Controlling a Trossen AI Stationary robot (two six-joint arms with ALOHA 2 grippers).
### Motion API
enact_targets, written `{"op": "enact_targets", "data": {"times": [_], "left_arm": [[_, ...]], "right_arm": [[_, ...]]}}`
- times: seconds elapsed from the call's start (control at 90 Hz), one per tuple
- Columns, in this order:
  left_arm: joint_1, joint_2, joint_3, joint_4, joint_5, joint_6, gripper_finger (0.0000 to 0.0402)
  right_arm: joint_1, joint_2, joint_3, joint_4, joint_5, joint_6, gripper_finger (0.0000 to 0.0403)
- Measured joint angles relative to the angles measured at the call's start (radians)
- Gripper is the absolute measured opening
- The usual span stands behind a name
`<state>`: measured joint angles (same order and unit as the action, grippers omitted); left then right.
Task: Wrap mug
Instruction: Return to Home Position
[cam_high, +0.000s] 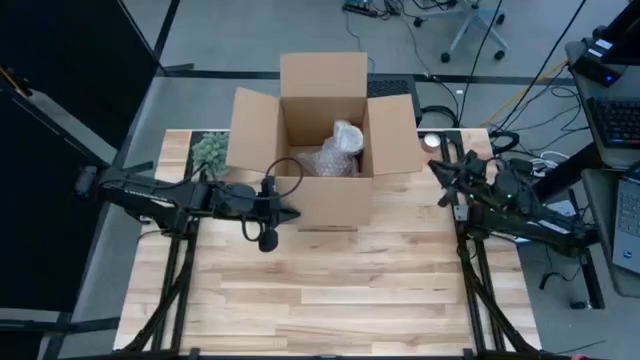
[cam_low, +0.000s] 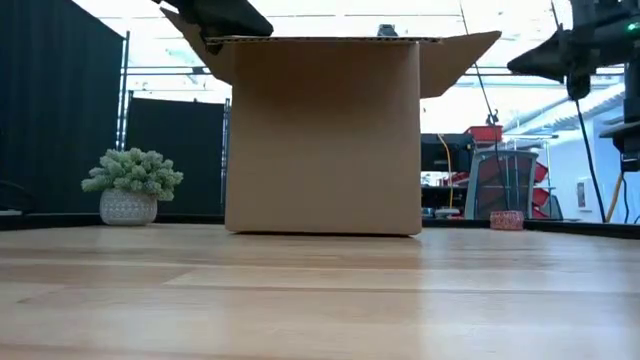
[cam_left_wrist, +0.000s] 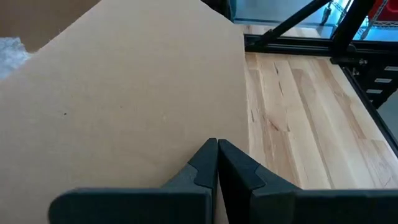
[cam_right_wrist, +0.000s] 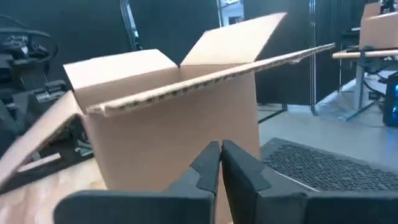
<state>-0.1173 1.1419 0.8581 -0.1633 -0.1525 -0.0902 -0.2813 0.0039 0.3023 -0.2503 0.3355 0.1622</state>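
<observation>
An open cardboard box (cam_high: 325, 150) stands on the far middle of the wooden table, all its flaps spread outward. A bundle of clear bubble wrap (cam_high: 338, 150) lies inside it; the mug itself is hidden. My left gripper (cam_high: 291, 213) is shut and hovers high beside the box's near wall (cam_left_wrist: 124, 106), at its left corner. My right gripper (cam_high: 436, 168) is shut and hangs in the air to the right of the box's right flap (cam_right_wrist: 205, 78). Nothing is between the fingers of either gripper.
A small potted plant (cam_high: 210, 152) stands left of the box at the table's far left. A keyboard and cables lie on a side desk beyond the right edge. Bare wood (cam_high: 340, 290) fills the near half of the table.
</observation>
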Motion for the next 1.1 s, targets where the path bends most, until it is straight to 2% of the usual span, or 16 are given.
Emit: {"op": "enact_targets", "data": {"times": [0.122, 0.311, 0.478, 0.589, 0.822, 1.1], "left_arm": [[0.000, 0.000, 0.000, 0.000, -0.001, 0.000, 0.0000], [0.001, 0.000, 0.000, -0.001, 0.007, 0.002, 0.0000], [0.001, 0.000, 0.000, -0.001, 0.013, -0.001, 0.0000], [0.001, 0.000, 0.000, 0.001, 0.024, -0.007, 0.0000], [0.006, 0.000, -0.026, 0.019, 0.029, 0.017, 0.0000], [0.006, 0.000, -0.196, 0.244, 0.033, -0.001, 0.0000]], "right_arm": [[0.000, -0.001, -0.080, 0.134, -0.043, -0.068, 0.0004], [0.000, -0.001, -0.214, 0.335, -0.221, -0.120, 0.0004], [0.000, -0.001, -0.287, 0.364, -0.289, -0.086, 0.0004], [0.000, 0.000, -0.291, 0.304, -0.369, -0.070, 0.0004], [0.000, -0.001, -0.289, 0.271, -0.392, -0.067, 0.0001], [0.002, 0.012, -0.289, 0.269, -0.382, -0.035, 0.0003]]}}
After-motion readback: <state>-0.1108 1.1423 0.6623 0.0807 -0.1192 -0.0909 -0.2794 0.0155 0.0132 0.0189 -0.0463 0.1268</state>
